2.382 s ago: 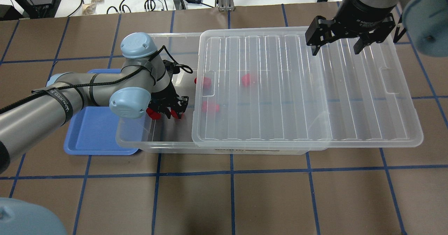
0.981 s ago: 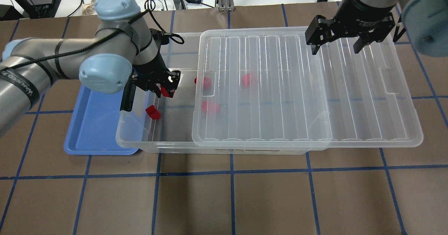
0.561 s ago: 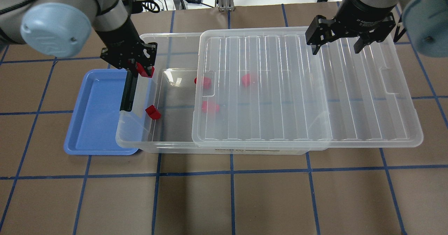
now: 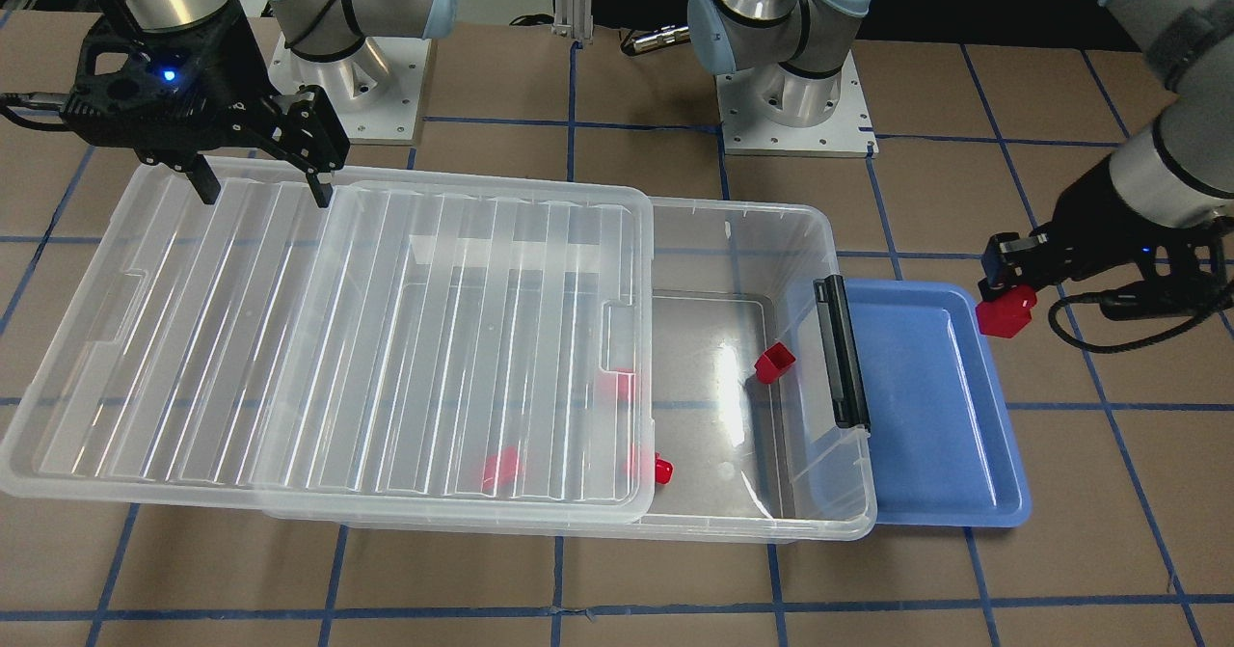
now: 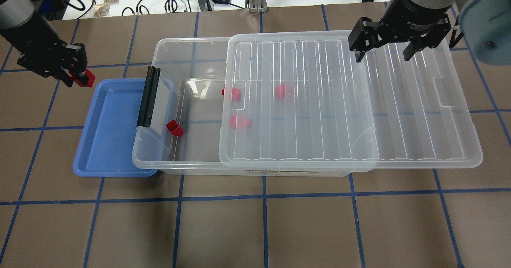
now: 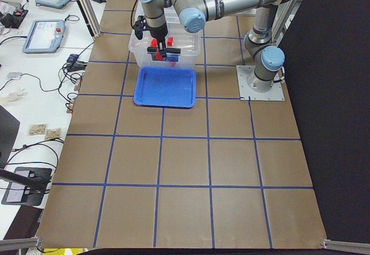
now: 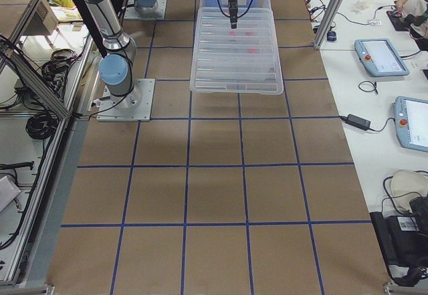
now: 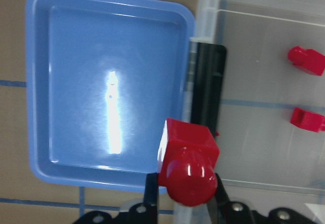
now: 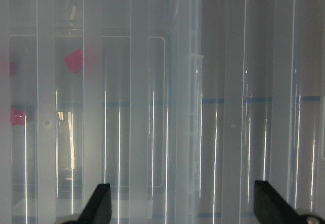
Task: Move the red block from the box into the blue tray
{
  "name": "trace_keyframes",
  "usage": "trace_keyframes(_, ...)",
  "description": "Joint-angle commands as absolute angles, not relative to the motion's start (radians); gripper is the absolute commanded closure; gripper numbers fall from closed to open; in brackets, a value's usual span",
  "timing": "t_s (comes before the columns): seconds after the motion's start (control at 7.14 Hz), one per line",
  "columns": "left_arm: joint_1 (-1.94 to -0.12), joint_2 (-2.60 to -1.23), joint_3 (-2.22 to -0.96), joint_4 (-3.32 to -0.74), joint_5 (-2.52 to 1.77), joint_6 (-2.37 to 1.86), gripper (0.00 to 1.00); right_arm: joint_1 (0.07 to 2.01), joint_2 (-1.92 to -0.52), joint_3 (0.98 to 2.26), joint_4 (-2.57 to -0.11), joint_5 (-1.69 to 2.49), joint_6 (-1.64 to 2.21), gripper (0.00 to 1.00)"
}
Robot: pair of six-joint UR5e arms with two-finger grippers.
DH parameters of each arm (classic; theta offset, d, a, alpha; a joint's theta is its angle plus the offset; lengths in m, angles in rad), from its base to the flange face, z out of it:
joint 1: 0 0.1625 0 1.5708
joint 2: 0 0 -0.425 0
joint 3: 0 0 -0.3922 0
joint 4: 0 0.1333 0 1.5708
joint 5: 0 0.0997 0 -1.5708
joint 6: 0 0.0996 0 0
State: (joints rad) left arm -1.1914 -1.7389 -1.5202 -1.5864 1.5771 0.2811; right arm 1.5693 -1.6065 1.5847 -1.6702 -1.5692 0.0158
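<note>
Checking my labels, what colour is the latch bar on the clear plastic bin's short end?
The latch bar is black; clearest in the overhead exterior view.

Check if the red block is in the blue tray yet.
No, the left hand holds the red block, and the blue tray is empty.

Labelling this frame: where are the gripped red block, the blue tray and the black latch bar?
red block (image 5: pixel 88 78), overhead view, its exposed red face.
blue tray (image 5: pixel 107 132), overhead view, bare floor.
black latch bar (image 5: pixel 148 97), overhead view, middle of its length.
</note>
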Motion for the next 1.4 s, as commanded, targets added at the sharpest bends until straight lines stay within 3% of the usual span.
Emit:
trace_keyframes(0.0, -1.134, -1.778, -1.606, -1.506, 1.583, 0.356, 1.0, 1.569, -1.606, 1.585, -1.671, -1.569, 0.015, 0.0)
trace_keyframes(0.42, -1.135, -1.85, -1.744, -1.276, 1.583, 0.439, 1.0, 1.528, -1.597, 1.585, -1.674, -1.571, -0.021, 0.0)
trace_keyframes(1.26, -1.137, -1.973, -1.75, -1.253, 1.568, 0.449, 1.0, 1.461, -1.595, 1.577, -1.652, -1.585, -0.077, 0.0)
